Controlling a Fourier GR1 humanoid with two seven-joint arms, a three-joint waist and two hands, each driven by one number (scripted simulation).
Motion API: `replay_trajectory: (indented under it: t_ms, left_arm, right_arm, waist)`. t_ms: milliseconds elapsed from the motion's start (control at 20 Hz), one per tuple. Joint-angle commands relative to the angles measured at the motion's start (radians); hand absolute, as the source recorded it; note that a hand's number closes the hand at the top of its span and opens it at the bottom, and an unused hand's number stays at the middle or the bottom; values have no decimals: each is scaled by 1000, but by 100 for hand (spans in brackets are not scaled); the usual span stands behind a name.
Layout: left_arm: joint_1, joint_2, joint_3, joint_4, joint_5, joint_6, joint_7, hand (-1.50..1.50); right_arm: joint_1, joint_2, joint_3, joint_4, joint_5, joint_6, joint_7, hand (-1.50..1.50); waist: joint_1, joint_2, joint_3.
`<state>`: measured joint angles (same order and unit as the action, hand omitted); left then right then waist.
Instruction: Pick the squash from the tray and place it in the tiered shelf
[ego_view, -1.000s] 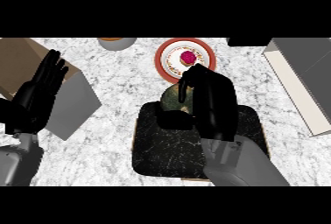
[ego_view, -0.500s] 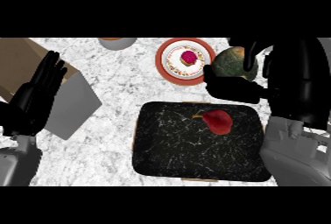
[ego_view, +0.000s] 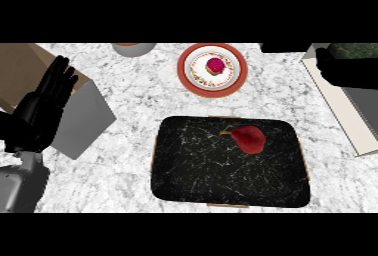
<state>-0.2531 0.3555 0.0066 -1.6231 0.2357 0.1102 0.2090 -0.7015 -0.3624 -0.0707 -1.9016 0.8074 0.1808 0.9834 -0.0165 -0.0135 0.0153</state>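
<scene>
The dark green squash (ego_view: 359, 49) shows at the top right corner, over the tiered shelf (ego_view: 336, 110), a pale-framed unit along the right edge. My right hand (ego_view: 342, 69) is curled under and around the squash and hides most of it. The black marbled tray (ego_view: 192, 175) lies in the middle of the counter, with only a red pear-shaped fruit (ego_view: 249, 138) on it. My left hand (ego_view: 43, 107) rests open at the left edge, fingers up.
A red-rimmed plate (ego_view: 187, 75) with a small pink item sits behind the tray. A grey bowl (ego_view: 133, 48) stands at the back. A brown and grey box (ego_view: 83, 120) lies at the left, beside my left hand.
My right hand has carried the squash up off the tray and rightward to the shelf at the top right corner, uncovering the red fruit. The left hand has stayed put.
</scene>
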Motion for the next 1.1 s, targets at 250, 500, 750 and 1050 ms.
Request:
replay_trajectory:
  t_ms: [250, 500, 750, 1050]
  left_arm:
    - [53, -44, -10, 93, -12, -17, -18, 0]
    - [12, -38, 10, 114, -13, -16, 12, 0]
    - [38, -55, -1, 104, -30, -23, -9, 0]
    - [52, -74, -12, 91, -54, -20, -19, 0]
  right_arm:
    - [119, -109, -259, 25, -129, -16, -122, 150]
    - [165, -162, -387, 115, -223, -30, -253, 150]
    - [253, -192, -459, 171, -262, -44, -378, 150]
    - [293, -220, -509, 267, -294, -58, -492, 150]
  waist:
    - [3, 15, -15]
    - [1, 17, -15]
    - [2, 16, -15]
    - [9, 16, -15]
